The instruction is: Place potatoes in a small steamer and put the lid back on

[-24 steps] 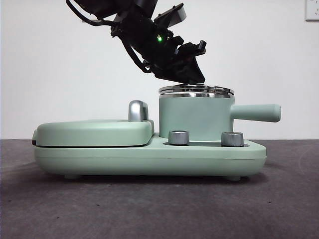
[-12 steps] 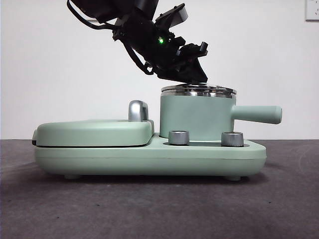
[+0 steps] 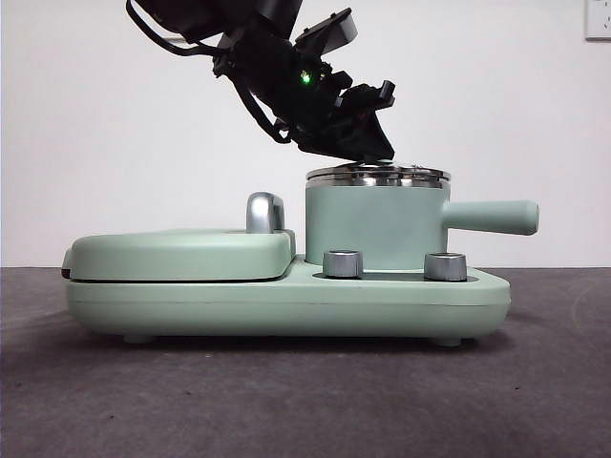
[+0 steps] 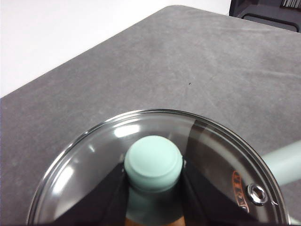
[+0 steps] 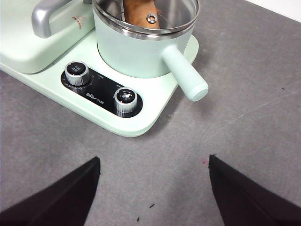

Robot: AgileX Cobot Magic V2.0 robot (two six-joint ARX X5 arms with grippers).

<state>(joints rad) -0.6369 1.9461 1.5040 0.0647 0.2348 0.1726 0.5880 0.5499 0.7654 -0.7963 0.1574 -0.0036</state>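
The small steamer (image 3: 372, 224) stands on the right of a mint-green cooker base, its handle (image 3: 492, 217) pointing right. The glass lid (image 3: 377, 174) lies on its steel rim. My left gripper (image 3: 368, 153) reaches down from the upper left onto the lid. In the left wrist view its jaws press both sides of the green knob (image 4: 153, 162). The orange-brown potato (image 5: 138, 12) shows through the glass inside the pot. My right gripper (image 5: 153, 188) is open and empty above the grey table, in front of the cooker.
A flat mint-green griddle cover (image 3: 181, 253) with a chrome handle (image 3: 264, 212) takes up the left of the base (image 3: 286, 305). Two steel dials (image 3: 343, 263) (image 3: 445, 266) sit in front of the pot. Grey table surrounds the cooker.
The steamer and lid shifted slightly right, then settled back. My left gripper has stayed on the knob.
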